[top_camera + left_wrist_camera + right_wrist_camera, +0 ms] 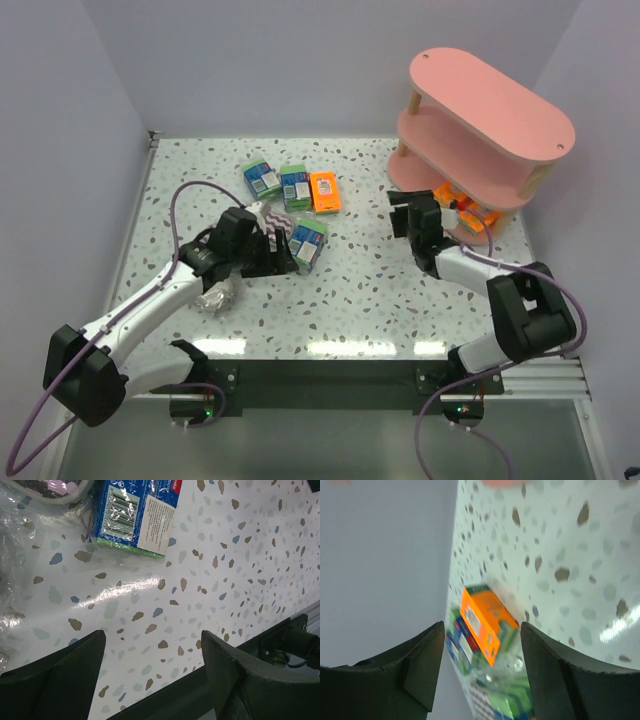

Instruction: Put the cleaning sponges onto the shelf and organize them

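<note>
Left gripper [152, 647] hangs wide open with nothing between its fingers, a green-and-blue sponge pack [137, 515] lying just ahead on the speckled table [240, 580]. Right gripper [481, 630] is likewise spread and empty, just beside the pink shelf [490, 100], whose bottom tier holds orange packs [447, 192].

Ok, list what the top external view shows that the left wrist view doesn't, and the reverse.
Only the top view: the pink three-tier oval shelf with orange packs at its lowest level, and a flat orange wrapped pack on the speckled white table. Only the left wrist view: the barcode on the green-and-blue wrapped sponge pack, and the left gripper open with nothing between its fingers. Both: that pack, the purple-white zigzag pack in clear wrap and the table.
</note>
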Robot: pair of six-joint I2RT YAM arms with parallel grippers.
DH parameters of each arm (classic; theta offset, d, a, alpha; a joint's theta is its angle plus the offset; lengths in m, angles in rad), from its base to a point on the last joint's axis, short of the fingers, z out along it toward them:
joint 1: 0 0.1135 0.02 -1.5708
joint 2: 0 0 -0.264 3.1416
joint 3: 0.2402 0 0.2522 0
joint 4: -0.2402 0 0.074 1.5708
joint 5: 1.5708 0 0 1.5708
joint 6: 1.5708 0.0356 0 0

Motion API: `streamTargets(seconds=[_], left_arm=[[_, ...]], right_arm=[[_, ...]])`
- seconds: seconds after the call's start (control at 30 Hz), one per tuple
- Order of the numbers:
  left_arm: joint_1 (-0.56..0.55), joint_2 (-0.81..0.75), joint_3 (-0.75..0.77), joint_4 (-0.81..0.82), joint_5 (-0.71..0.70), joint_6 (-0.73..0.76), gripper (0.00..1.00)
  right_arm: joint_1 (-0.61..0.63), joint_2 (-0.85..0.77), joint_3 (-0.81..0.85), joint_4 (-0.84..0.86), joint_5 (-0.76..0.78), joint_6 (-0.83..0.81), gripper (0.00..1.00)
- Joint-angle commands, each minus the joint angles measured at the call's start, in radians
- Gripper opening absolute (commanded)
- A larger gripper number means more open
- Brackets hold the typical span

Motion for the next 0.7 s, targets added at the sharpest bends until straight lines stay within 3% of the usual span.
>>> streamTargets(seconds=[0.0, 0.1, 0.43, 0.67], left_arm=[[0.008, -0.026, -0.005, 0.042, -0.03, -0.019, 0.82], [0.013, -0.037, 0.0, 0.03, -0.04, -0.02, 0.82], [0.019, -0.115, -0.032, -0.016, -0.082, -0.029, 0.84], [0.022, -0.148, -0.029, -0.057, -0.11, -0.025, 0.84]], right_arm=[[0.092, 0.074, 0.056, -0.003, -0.115, -0.087, 0.66], [0.13, 0.145, 0.094, 0.06, -0.138, -0.076, 0.65], [0.21, 0.389, 0.335, 0.042, -0.195, -0.061, 0.64], [0.23, 0.441, 0.437, -0.047, -0.195, -0.053, 0.64]])
